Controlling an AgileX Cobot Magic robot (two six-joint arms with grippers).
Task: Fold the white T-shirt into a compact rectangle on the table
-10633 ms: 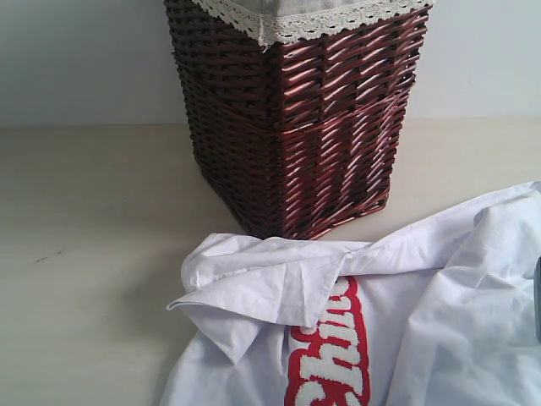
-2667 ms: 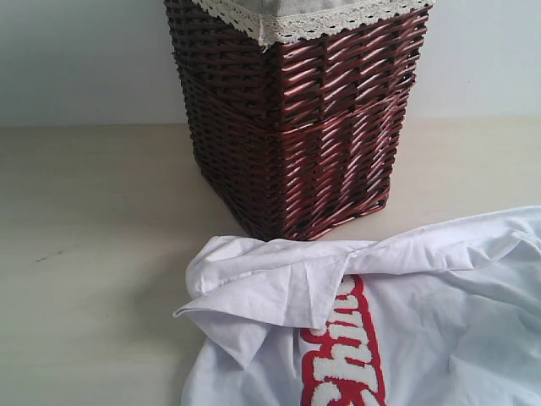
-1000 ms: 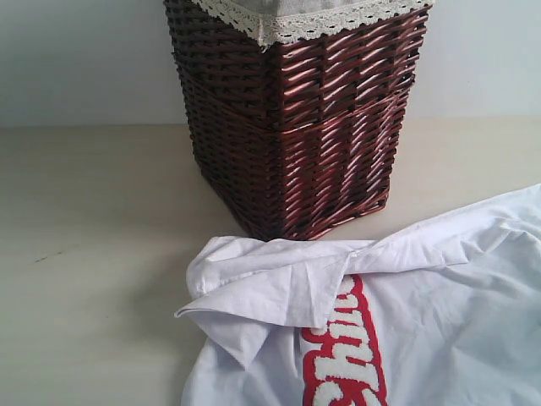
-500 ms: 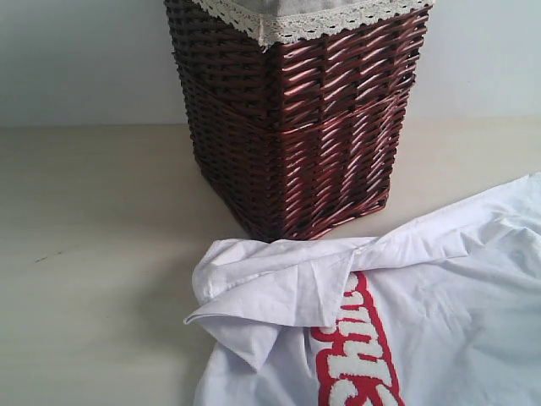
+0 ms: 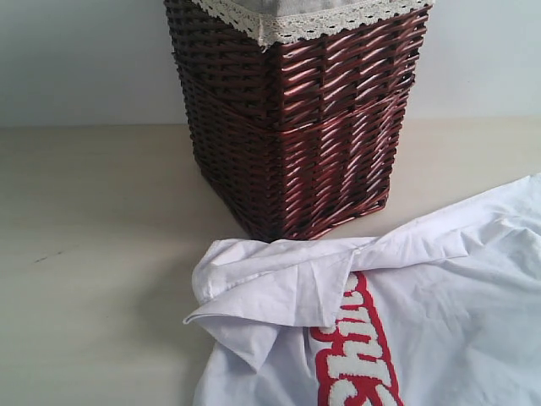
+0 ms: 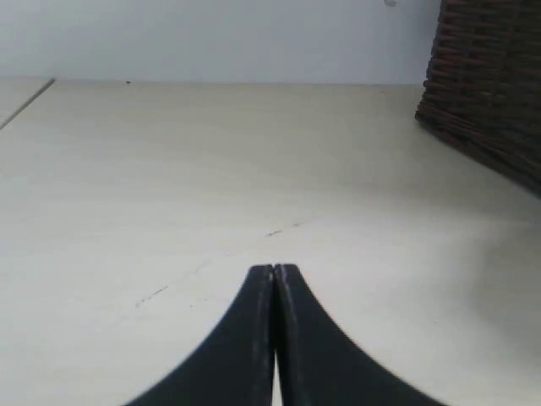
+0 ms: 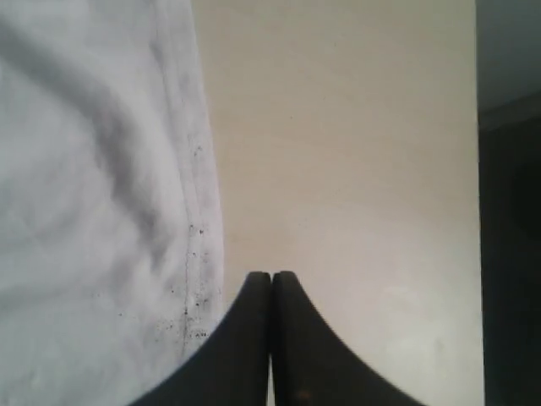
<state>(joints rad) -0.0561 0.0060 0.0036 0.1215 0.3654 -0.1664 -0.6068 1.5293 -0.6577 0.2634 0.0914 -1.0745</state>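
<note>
The white T-shirt (image 5: 439, 304) lies crumpled on the table (image 5: 93, 254) in front of the basket, with red-outlined white lettering (image 5: 351, 351) showing and a folded sleeve at its left. Neither gripper appears in the exterior view. In the left wrist view my left gripper (image 6: 275, 269) is shut and empty over bare table (image 6: 169, 169), away from the shirt. In the right wrist view my right gripper (image 7: 271, 276) is shut and empty, just beside the hemmed edge of the T-shirt (image 7: 93, 186), with nothing between its fingers.
A tall dark wicker basket (image 5: 296, 118) with a lace-edged liner (image 5: 296, 24) stands at the back centre, touching the shirt's top edge; its corner shows in the left wrist view (image 6: 490, 93). The table's edge (image 7: 478, 211) runs close to my right gripper.
Over the last second the shirt shifted slightly right and its right edge rose a little; since half a second ago it lies still. Earlier the right side was lifted and laid down.
</note>
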